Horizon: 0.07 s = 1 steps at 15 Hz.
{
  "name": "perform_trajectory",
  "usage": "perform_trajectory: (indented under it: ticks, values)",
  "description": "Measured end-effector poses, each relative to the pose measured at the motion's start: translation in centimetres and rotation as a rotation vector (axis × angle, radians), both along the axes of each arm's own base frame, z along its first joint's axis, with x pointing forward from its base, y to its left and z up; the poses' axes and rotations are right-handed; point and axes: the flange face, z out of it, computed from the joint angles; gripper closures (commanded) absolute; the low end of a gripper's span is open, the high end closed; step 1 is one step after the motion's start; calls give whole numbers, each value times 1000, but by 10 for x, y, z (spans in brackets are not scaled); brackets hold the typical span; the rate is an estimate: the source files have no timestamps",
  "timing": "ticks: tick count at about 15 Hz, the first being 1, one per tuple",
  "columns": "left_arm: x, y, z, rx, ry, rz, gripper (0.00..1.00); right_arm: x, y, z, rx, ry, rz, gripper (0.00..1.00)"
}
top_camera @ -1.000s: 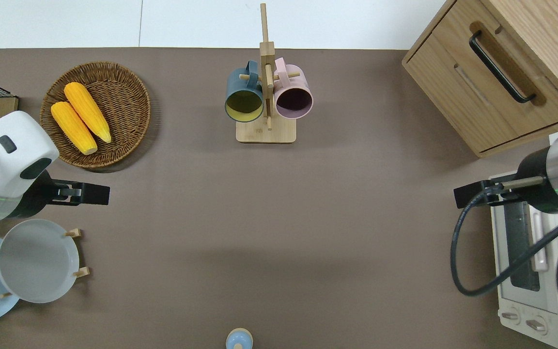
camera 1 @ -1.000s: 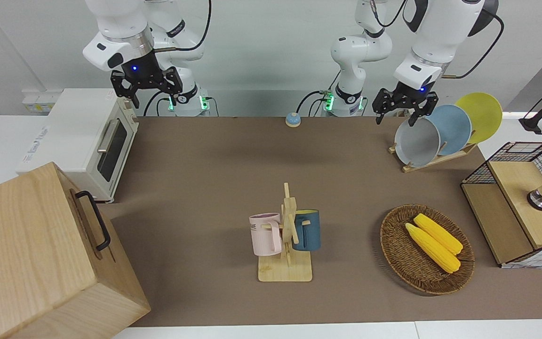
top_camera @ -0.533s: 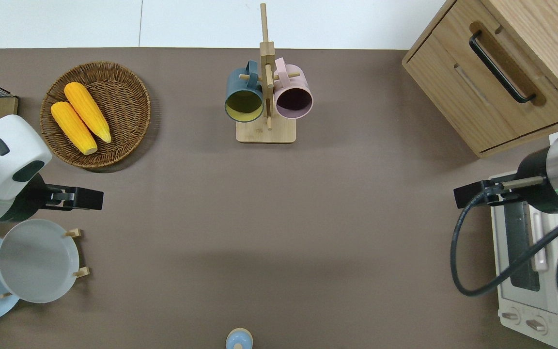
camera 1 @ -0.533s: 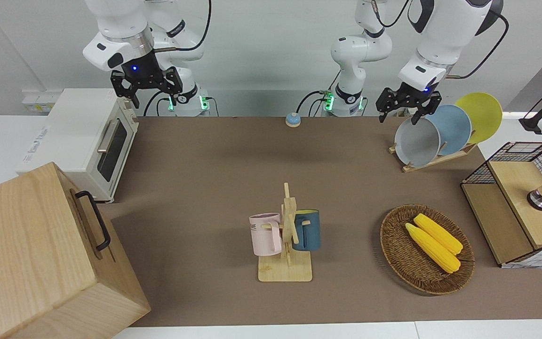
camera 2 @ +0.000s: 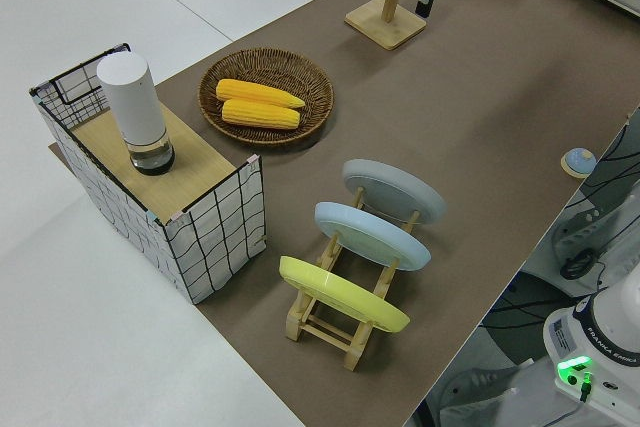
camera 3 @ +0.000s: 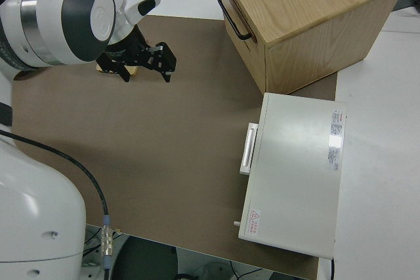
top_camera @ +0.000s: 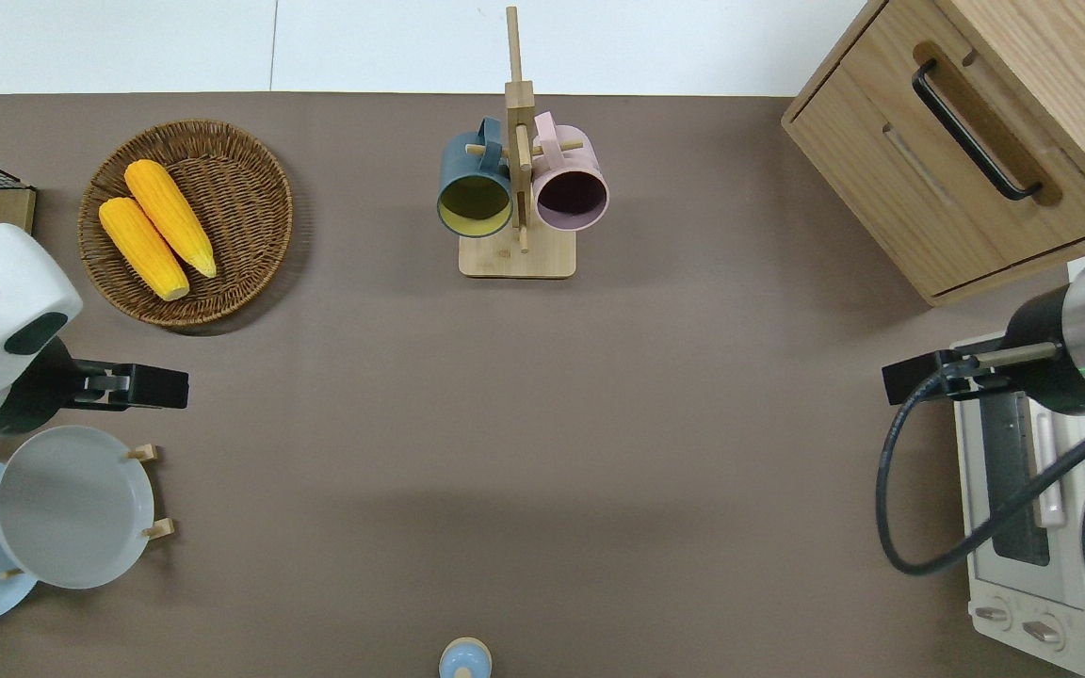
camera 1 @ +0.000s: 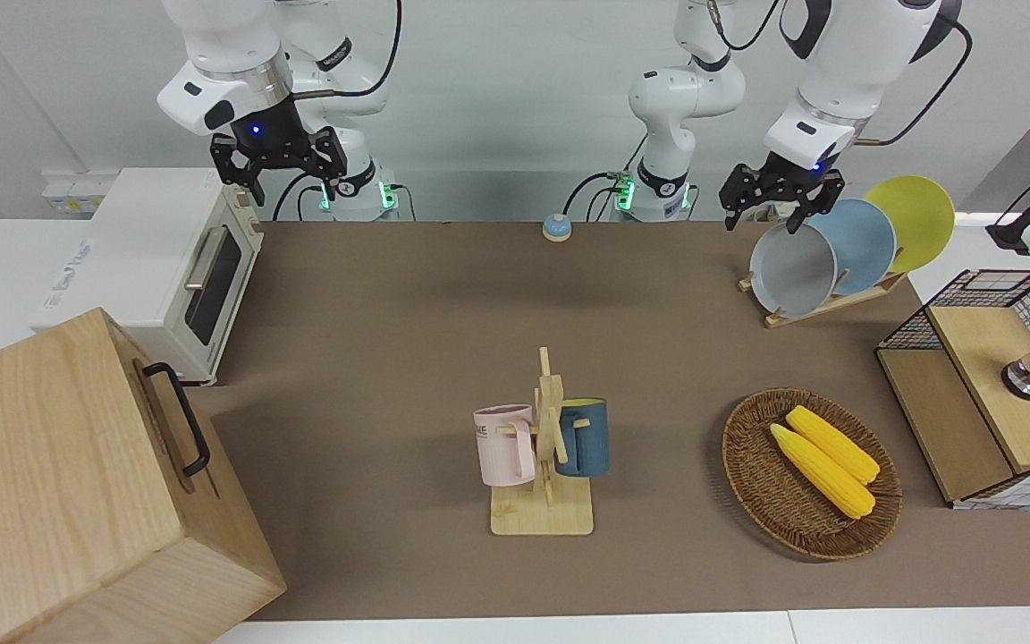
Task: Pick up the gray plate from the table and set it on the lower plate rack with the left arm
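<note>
Front view: gray plate point(camera 1: 792, 269) racked.

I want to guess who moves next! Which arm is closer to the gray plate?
Left. Its open end effector hangs empty right by the gray plate, which already stands in the rack. The right arm is parked.

Plain white wall point(camera 1: 497, 80) rises past the tabletop

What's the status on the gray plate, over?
Left gripper open, up above the rack. Right arm parked. Gray plate seated in lower plate rack slot, beside the blue plate. Nothing in the way.
</note>
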Motion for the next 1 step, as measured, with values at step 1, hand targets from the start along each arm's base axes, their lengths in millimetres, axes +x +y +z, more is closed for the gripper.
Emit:
perform_trajectory:
  ticks: [1]
  values:
    - [0, 4, 1, -1, -1, 7, 0, 0, 0, 0, 0, 0, 0, 11]
